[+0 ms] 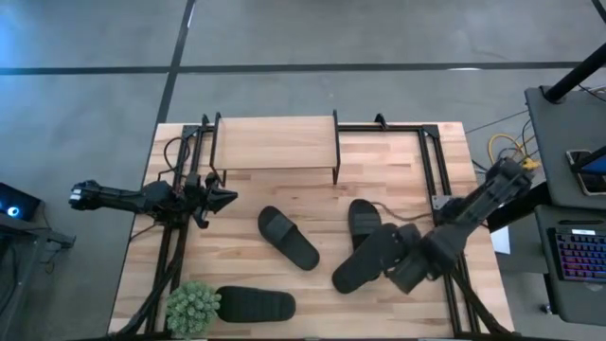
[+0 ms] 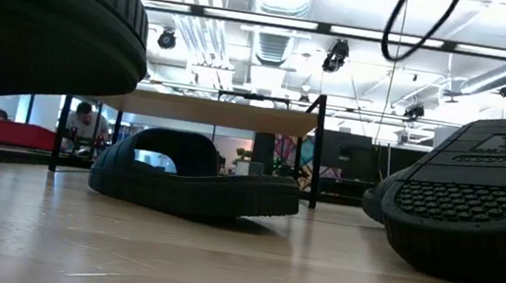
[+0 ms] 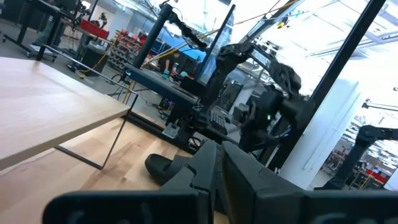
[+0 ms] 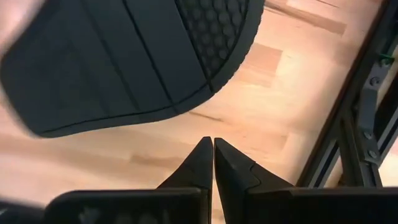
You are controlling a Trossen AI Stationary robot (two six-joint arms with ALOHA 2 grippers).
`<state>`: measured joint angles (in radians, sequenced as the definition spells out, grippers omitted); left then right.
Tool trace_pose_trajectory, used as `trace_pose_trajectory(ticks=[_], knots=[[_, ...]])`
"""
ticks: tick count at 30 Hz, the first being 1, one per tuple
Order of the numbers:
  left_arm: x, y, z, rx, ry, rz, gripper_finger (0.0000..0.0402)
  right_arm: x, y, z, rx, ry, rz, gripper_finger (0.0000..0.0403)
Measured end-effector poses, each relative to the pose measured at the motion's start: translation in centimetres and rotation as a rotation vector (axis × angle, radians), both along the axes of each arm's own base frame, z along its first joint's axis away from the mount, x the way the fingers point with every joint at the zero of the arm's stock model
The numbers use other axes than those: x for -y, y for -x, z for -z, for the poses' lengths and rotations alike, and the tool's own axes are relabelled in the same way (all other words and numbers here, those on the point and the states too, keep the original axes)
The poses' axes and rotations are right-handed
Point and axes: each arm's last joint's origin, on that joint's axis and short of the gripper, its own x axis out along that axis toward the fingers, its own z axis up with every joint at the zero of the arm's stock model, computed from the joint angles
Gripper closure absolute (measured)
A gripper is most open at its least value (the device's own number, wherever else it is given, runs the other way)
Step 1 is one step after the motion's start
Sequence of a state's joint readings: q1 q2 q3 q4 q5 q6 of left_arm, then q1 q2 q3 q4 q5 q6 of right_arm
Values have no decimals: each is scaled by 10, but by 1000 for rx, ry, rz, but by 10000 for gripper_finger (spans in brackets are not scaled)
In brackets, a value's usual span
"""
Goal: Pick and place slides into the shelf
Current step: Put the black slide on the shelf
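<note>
Slides (image 1: pixel 289 237): four, scattered over table (image 1: pixel 398 161), none on shelf (image 1: pixel 275 142). Right gripper (image 4: pixel 213 146) closed, empty, just beside an upturned slide (image 1: pixel 365 260). Left gripper (image 1: pixel 225 197) closed, empty, beside shelf. Potted plant (image 1: pixel 194 305) touching nearest slide (image 1: pixel 256 305).

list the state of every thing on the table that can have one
shelf: upright at the table's far edge, top board bare
slide: flat on the table, strap up
slide: flat by the potted plant
slide: flat on the table
slide: overlapping the right gripper
right gripper: shut, empty
left gripper: shut, empty, beside the shelf
</note>
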<state>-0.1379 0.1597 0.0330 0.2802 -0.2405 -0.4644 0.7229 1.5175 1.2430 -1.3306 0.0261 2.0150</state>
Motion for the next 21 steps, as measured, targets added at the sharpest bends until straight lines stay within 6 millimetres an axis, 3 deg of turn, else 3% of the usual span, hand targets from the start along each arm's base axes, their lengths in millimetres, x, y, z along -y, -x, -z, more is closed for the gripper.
trace_pose_trajectory(ticks=[5, 13, 21], knots=[[0, 0, 0, -4, 0, 0, 391, -11, -8, 25, -95, 63, -142, 394], [0, -1, 1, -12, -1, 0, 391, -17, -20, 45, -124, 154, -177, 394], [0, -2, 2, -27, -3, 0, 391, -10, -25, 48, -5, 331, -188, 394]])
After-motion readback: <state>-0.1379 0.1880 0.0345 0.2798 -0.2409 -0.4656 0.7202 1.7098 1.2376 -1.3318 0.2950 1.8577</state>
